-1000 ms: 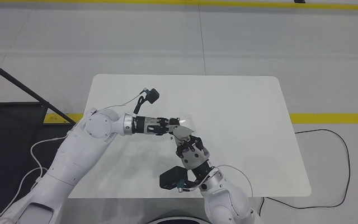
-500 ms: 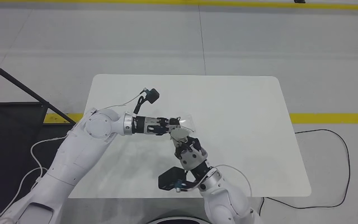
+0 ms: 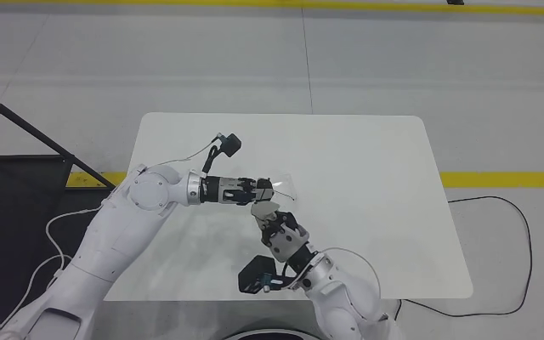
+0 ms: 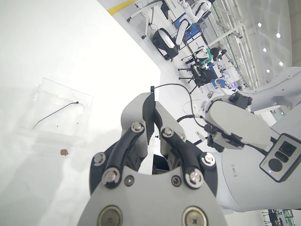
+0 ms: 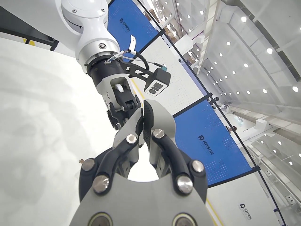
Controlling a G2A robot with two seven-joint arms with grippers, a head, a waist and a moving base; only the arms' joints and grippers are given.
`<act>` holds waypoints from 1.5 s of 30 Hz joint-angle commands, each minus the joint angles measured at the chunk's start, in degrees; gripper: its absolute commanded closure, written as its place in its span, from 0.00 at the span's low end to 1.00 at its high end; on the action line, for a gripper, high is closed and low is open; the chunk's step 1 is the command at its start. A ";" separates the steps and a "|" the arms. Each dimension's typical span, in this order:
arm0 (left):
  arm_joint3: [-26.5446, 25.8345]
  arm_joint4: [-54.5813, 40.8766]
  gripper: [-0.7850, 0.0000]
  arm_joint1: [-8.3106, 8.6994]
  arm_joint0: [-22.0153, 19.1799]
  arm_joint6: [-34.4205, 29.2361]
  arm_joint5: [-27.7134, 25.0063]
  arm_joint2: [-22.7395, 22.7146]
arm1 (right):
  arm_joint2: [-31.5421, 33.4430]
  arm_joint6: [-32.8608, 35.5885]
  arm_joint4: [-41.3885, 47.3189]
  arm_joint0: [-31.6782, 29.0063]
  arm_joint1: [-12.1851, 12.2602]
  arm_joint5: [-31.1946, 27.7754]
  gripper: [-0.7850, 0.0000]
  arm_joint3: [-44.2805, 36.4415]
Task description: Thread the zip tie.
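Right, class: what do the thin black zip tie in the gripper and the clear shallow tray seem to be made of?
Thin black zip tie: likely flexible matte plastic; it arcs smoothly from the left gripper. Clear shallow tray: probably glossy transparent plastic, maybe acrylic; the white table shows through.

You have bright, even light from rows of ceiling lamps, which show as hard white spots in both wrist views. The white table glares almost blank in the left wrist view, so the zip tie stands out as a thin dark line. Both wrist views bend straight lines near their edges: the blue panels curve
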 commanded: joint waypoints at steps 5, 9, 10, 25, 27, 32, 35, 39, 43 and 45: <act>-0.16 -0.09 1.00 0.08 0.17 0.13 -0.13 -0.36 | 0.84 -0.69 0.34 -0.44 0.37 -2.37 1.00 -0.31; -0.28 -0.03 1.00 0.13 0.27 0.17 -0.19 -0.53 | 1.46 -1.15 0.53 -0.56 0.67 -4.70 1.00 -0.55; -0.32 0.03 1.00 0.13 0.29 0.21 -0.15 -0.55 | 1.60 -1.20 0.54 -0.58 0.74 -5.07 1.00 -0.61; -1.55 2.83 1.00 0.35 1.05 1.39 -2.52 -1.13 | 2.97 -1.58 3.70 -1.69 1.02 -1.43 1.00 -1.76; -2.04 3.33 1.00 0.47 1.48 1.56 -3.52 -1.42 | 3.08 -1.24 4.27 -1.86 0.99 -0.35 1.00 -1.87; -3.54 5.51 1.00 0.82 2.54 2.25 -5.06 -2.21 | 2.97 -0.80 5.62 -2.01 0.82 2.70 1.00 -1.83; -4.53 6.86 1.00 1.00 3.31 2.83 -5.67 -2.50 | 2.95 -1.11 6.44 -2.11 0.72 4.81 1.00 -1.74; -5.56 8.31 1.00 1.18 4.00 3.62 -5.71 -2.77 | 2.96 -1.18 6.96 -2.39 0.58 8.00 1.00 -1.65; -6.19 8.83 1.00 1.30 4.31 3.83 -5.72 -2.72 | 2.50 -0.24 6.24 -2.46 0.37 11.04 1.00 -1.39; -6.34 8.98 1.00 1.34 4.35 3.85 -5.68 -2.67 | 2.15 0.58 5.72 -2.42 0.20 13.03 1.00 -1.07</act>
